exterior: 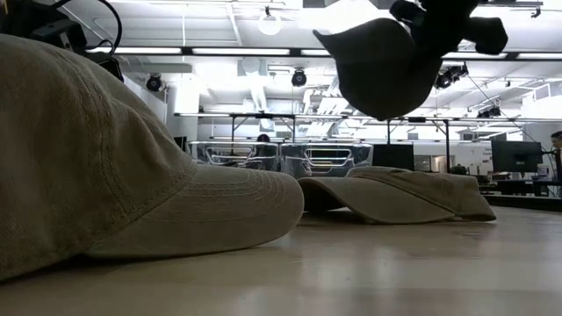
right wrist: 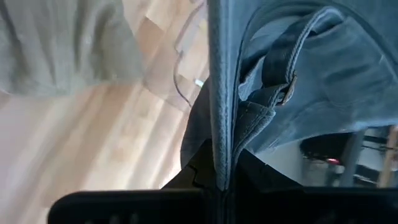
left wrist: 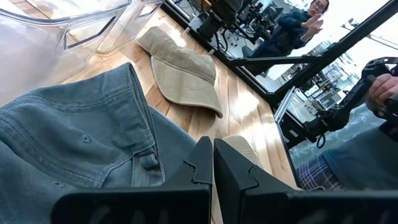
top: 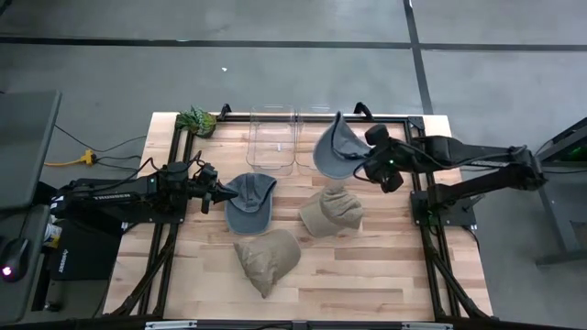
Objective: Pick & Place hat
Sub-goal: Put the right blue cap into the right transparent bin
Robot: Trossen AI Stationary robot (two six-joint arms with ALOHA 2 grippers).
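Blue hat (top: 334, 147) pinched in right hand (top: 359, 165), over clear bins (top: 273, 137)

Robotics lab, open-plan hall.
Concrete floor (top: 303, 18) around the rig's wooden table (top: 367, 284); ceiling strip lights (exterior: 219, 53), monitors (exterior: 514, 156), a person (left wrist: 292, 28) at workstations.
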